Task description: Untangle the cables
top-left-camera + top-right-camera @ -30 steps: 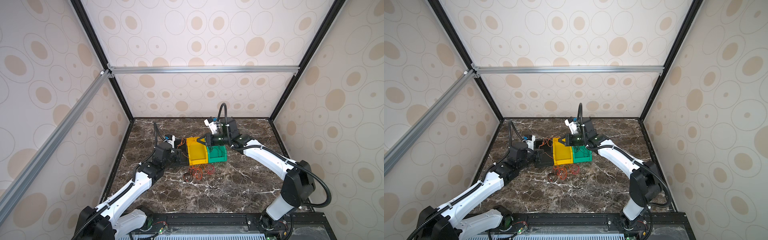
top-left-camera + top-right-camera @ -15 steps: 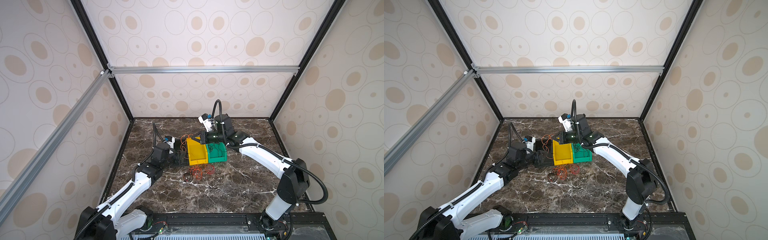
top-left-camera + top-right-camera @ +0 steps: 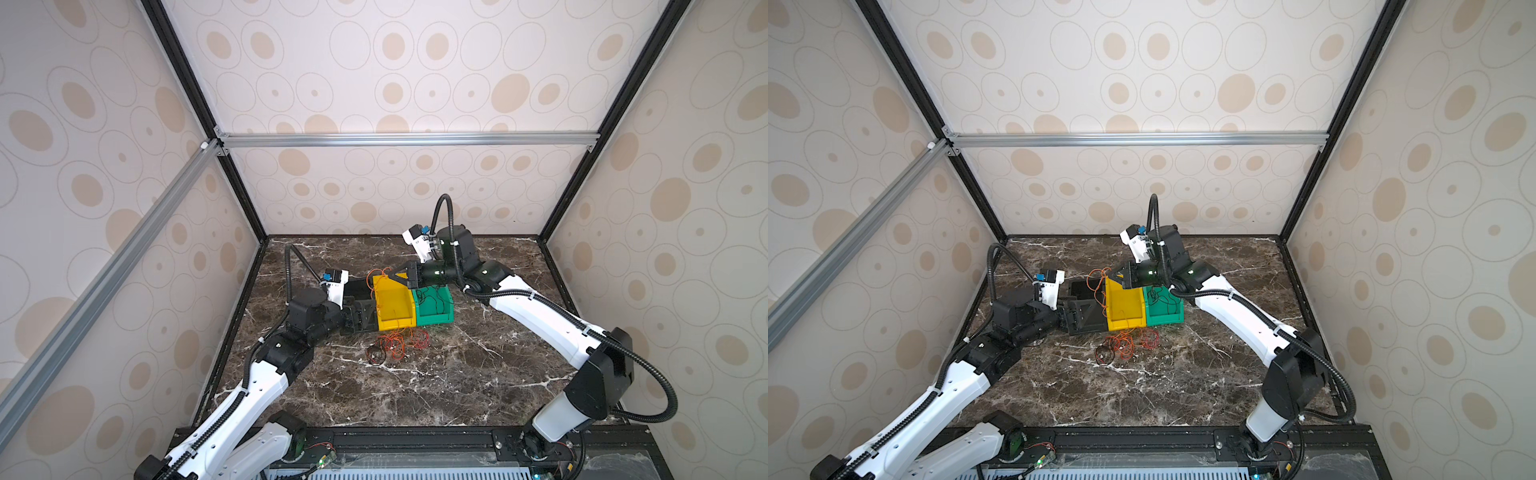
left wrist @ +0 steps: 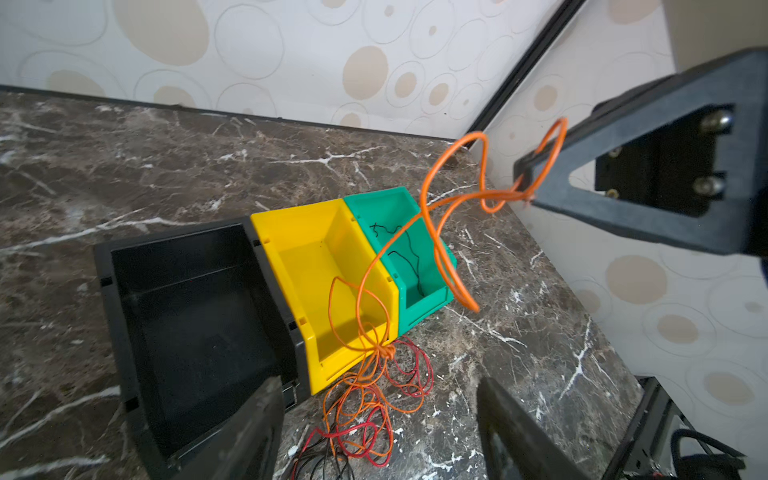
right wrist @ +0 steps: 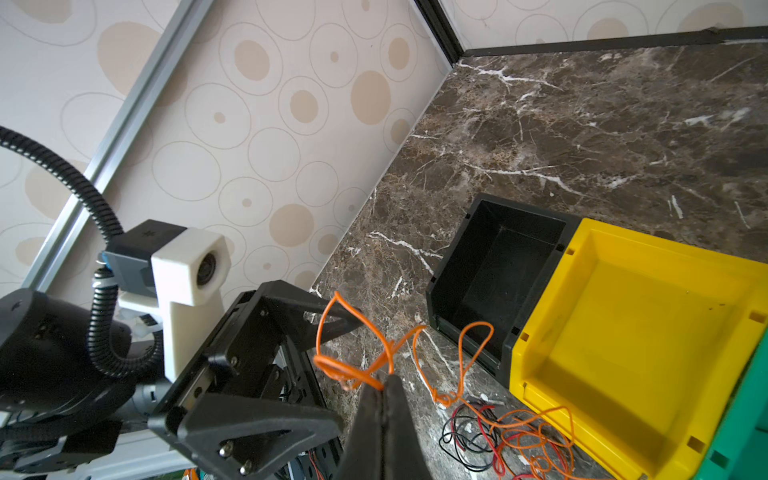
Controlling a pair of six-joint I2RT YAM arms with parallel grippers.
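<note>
Right now the right tool [image 5: 382,384] is pinching an orange cable [image 4: 432,224], its jaws pressed together on a looped stretch held in the air above the back of the yellow bin [image 4: 291,232]. That arm is reaching in from the right with its elbow bent near the right wall and its wrist pointing toward the middle. The left arm is stretching low from the near left, and the left tool [image 3: 1080,318] is hovering over the black bin [image 4: 124,291] with its fingers [image 4: 257,415] spread wide and gripping nothing. From the pinch the orange cable is trailing down across the yellow bin to a knot at that bin's front lip. There it is joining the rest of the cables [image 3: 395,345], a heap of orange, red and black loops lying on the tabletop [image 3: 415,395] just in front of the bins. A thin black cable [image 4: 405,249] is lying inside the green bin [image 4: 374,199]. In both top views the left tool is covering much of the black bin, and which strands are crossing inside the heap is too fine to make out.
</note>
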